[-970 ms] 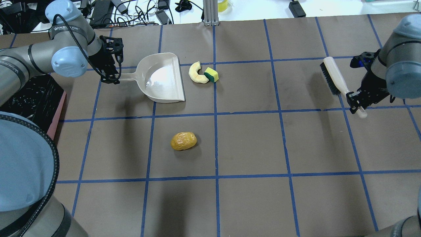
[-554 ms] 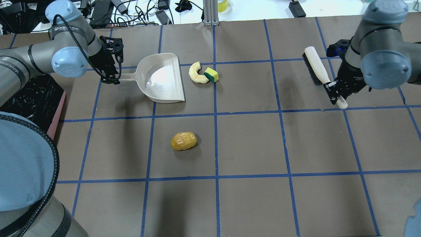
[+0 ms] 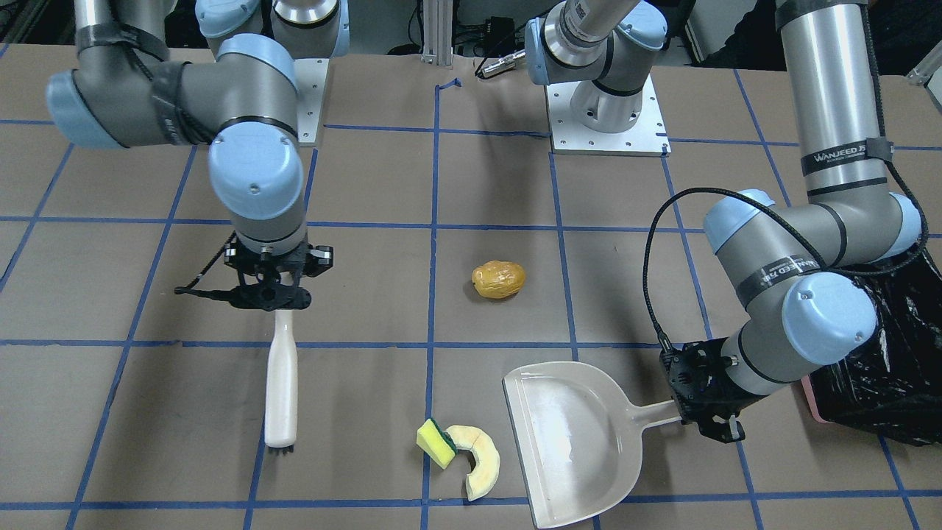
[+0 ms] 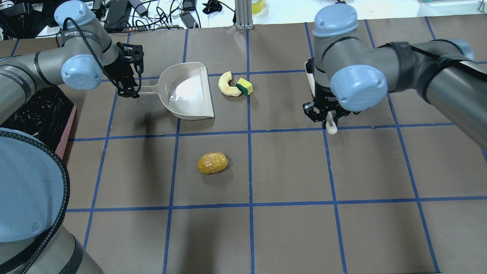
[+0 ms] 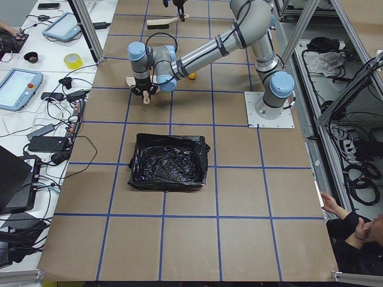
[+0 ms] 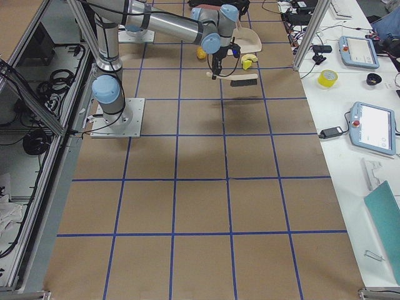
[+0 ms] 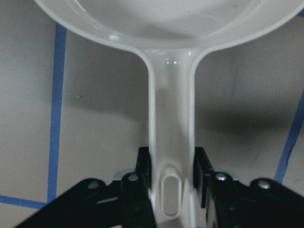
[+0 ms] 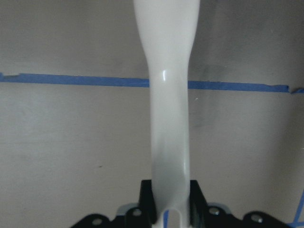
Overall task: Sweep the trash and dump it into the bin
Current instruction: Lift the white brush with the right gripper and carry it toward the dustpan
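Entry, sweep stage, nothing collected yet.

1. Right hand: clamped on the handle end of the brush. Since a second ago I see it carried from the upper right of the overhead view to just right of centre. Bristles point to the bottom of the front-facing frame. In the right side view the brush seems to hang above its shadow, so I judge it lifted, though I cannot be sure.
2. Left hand: closed on the dustpan handle, both fingers pressed to its sides. Unmoved over the same second. Pan mouth faces the trash.
3. Trash, all on the worktop, none shifted:
 - sponge touching the squash slice, just right of the pan lip, upper centre of the overhead view;
 - potato lump alone, lower centre, well apart from the pan.
4. Bin: black-lined, at the left edge of the overhead view, beside the left arm.

Meaning: the brush now stands on the far side of the sponge and slice from the pan, so I judge a first stroke toward the pan is next.

Writing: "WANJEED" on the cable strap of the left arm. Nothing else legible.
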{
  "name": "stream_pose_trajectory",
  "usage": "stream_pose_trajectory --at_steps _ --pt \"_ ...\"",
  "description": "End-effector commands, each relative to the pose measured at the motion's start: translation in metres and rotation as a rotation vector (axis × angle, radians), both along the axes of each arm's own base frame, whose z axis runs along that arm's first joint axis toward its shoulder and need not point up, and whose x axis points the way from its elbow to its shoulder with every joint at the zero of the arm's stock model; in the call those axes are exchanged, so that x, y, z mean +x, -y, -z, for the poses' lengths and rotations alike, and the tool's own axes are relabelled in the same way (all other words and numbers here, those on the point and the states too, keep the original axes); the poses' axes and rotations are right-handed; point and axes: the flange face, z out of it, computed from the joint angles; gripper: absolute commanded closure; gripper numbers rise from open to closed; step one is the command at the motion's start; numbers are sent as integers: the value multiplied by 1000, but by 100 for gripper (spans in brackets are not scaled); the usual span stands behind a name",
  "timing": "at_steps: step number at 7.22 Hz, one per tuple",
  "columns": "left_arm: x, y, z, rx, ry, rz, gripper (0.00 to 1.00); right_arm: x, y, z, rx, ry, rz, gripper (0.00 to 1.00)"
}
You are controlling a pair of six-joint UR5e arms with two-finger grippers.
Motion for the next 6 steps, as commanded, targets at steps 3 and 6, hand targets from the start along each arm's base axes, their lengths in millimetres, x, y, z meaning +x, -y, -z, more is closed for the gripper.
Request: stream_pose_trajectory --at_steps 3,6 --pt "0 0 1 4 -1 -4 95 112 2 34 -14 139 137 100" --pt "0 0 1 6 -1 -4 95 188 17 55 2 205 139 100"
